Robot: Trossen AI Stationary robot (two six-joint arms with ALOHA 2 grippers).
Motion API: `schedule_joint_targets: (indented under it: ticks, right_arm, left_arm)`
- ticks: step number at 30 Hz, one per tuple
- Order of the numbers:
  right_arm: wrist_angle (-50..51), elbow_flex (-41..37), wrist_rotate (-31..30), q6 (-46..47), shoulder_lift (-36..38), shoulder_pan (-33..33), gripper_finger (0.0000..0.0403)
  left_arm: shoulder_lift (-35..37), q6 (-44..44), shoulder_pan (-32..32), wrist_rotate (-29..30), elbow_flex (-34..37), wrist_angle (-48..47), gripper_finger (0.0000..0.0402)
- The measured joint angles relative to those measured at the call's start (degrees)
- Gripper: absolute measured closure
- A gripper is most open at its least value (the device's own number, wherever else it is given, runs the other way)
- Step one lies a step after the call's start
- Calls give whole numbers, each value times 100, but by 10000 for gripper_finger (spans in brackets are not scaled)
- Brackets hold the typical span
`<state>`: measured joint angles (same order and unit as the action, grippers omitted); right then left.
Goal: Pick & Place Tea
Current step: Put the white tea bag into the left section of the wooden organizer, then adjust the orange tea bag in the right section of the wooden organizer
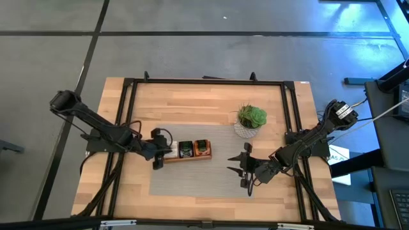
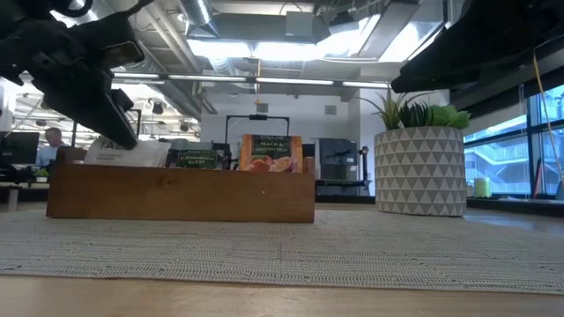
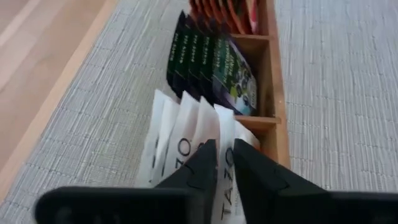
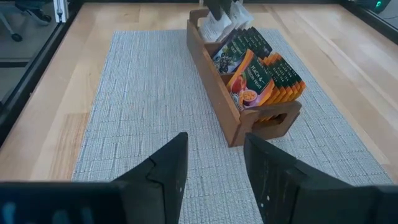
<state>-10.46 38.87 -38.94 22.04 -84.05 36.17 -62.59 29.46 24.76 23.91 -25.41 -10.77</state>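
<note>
Three tray [image 4: 231, 127] compartments – white [image 3: 186, 134], dark [image 3: 205, 59], orange sachets [image 4: 264, 84], one plant [image 1: 250, 119].

- You have one wooden tray [image 4: 233, 127], three compartments.
- You have three sachet kinds: white [image 3: 186, 134], dark [image 3: 211, 62], orange [image 4: 258, 81].
- One potted plant [image 1: 250, 120].
- Two grippers.

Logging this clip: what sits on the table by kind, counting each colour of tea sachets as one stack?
White sachet stack: 1
Dark sachet stack: 1
Orange sachet stack: 1
Wooden tray: 1
Potted plant: 1
Woven mat: 1
Total: 6
</note>
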Motion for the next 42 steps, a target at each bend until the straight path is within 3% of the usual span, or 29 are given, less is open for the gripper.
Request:
schedule_joint_targets:
  ticks: [5,10,16,21,27,36,42]
  right_arm:
    - [-4,0,0,0,0,-1,244]
    - [-9,0,0,0,0,1,244]
    - [-36,0,-2,-135,0,1,244]
    - [-64,0,-2,-127,0,-60,244]
    - [-66,0,-2,-117,0,-160,244]
    - [-52,0,2,-111,0,-163,244]
    - [-48,0,7,-107,0,-163,244]
  left_arm:
    - [236,-20,-56,-35,-49,-121,303]
    - [653,-359,-56,-111,-330,-206,279]
    - [670,-1248,-278,-236,-396,1479,275]
    - [96,-1919,-681,-697,-396,2680,274]
    - [-1074,-1920,-1103,-793,-413,3678,275]
    - [-2630,-2152,-1342,-1122,-1245,3924,274]
    - [-3078,-2322,-1421,-1125,-1529,3710,274]
